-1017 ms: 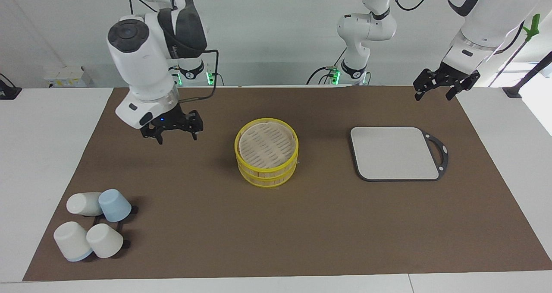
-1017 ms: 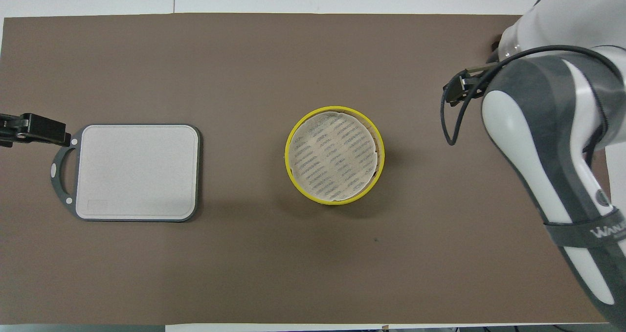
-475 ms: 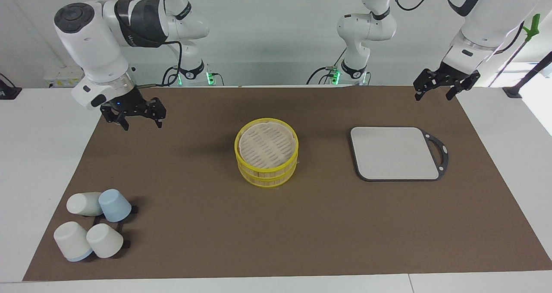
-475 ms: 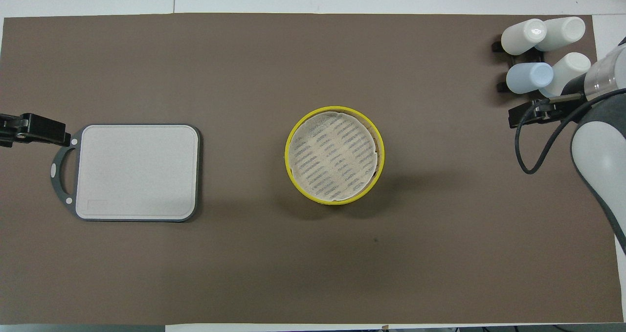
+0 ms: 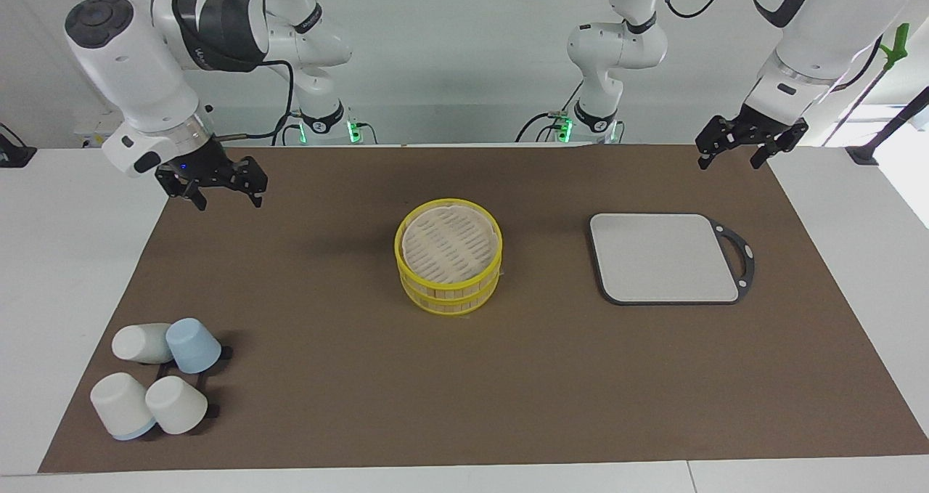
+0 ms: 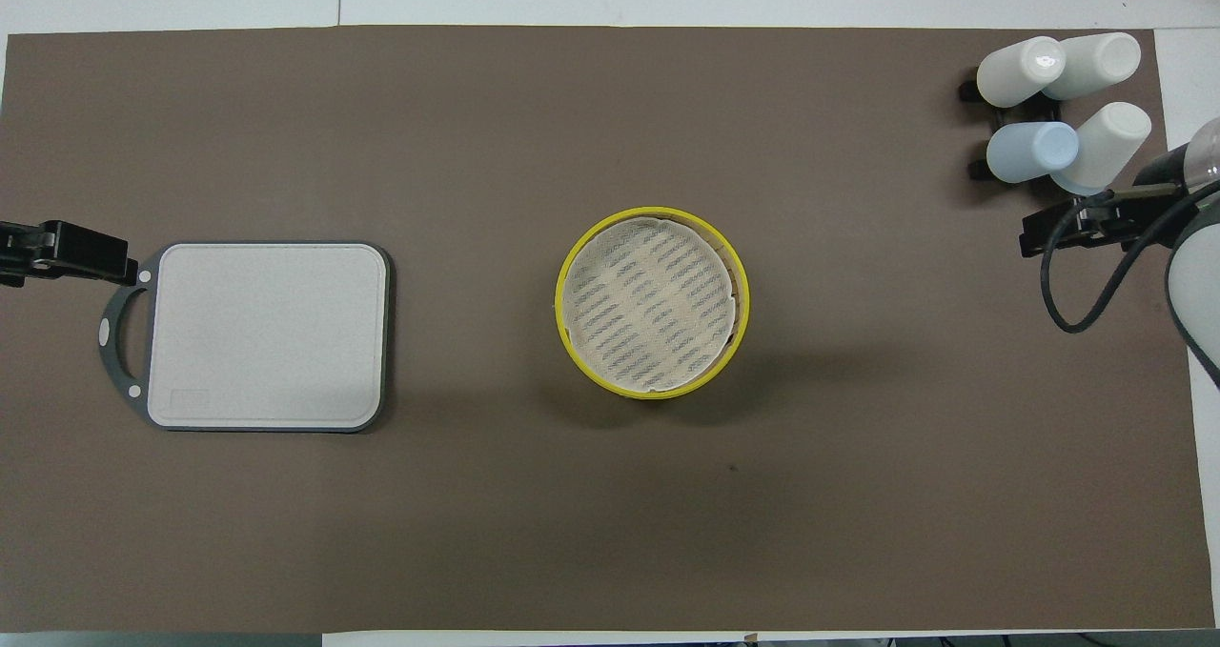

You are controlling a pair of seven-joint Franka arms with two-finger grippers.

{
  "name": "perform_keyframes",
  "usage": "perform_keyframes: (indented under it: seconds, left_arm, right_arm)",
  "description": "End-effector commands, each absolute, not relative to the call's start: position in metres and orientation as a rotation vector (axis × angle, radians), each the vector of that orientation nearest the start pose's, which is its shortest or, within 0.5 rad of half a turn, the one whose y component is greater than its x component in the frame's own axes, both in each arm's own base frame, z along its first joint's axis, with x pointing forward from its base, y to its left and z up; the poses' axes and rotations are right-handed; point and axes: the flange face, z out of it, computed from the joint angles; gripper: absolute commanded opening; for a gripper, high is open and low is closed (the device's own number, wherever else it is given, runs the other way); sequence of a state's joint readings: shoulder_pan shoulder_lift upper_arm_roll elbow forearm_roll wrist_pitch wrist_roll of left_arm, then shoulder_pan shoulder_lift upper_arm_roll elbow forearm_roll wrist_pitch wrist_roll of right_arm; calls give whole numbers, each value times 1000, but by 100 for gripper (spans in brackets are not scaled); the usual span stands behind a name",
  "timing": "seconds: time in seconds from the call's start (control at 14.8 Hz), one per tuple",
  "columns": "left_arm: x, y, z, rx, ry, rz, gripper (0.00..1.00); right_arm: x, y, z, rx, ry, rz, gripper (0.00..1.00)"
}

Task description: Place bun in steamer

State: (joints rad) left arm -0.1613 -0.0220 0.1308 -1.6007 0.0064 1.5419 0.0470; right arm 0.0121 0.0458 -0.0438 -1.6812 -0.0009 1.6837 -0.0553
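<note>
The steamer (image 5: 448, 257) stands at the middle of the brown mat, two yellow-rimmed tiers with no lid on and a perforated paper liner inside; it also shows in the overhead view (image 6: 653, 302). No bun is in view. My right gripper (image 5: 227, 201) is open and empty, in the air over the mat's corner at the right arm's end, well apart from the steamer; it also shows in the overhead view (image 6: 1072, 230). My left gripper (image 5: 729, 163) is open and empty, waiting in the air over the mat's edge at the left arm's end, beside the board's handle in the overhead view (image 6: 67, 252).
A grey rectangular board (image 5: 664, 257) with a dark handle lies toward the left arm's end (image 6: 267, 334). Several white and blue cups (image 5: 160, 377) lie on a black rack at the right arm's end, farther from the robots (image 6: 1058, 104).
My right arm swung away from the steamer toward its own end of the table and uncovered the cups in the overhead view. The left arm has not moved.
</note>
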Motion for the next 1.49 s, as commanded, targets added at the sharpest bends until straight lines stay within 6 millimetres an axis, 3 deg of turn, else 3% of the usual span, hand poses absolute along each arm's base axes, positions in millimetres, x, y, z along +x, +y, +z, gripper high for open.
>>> perform_keyframes:
  seconds: [0.0,1.42]
  left_arm:
    - [542,-11,627,-3132,113,44,100]
    - [542,-11,628,-3128,117,41,100]
  right_arm:
    - [573,-21,557,-3120,-61,82,100]
    - [572,-21,556,-3147,-67,85,100]
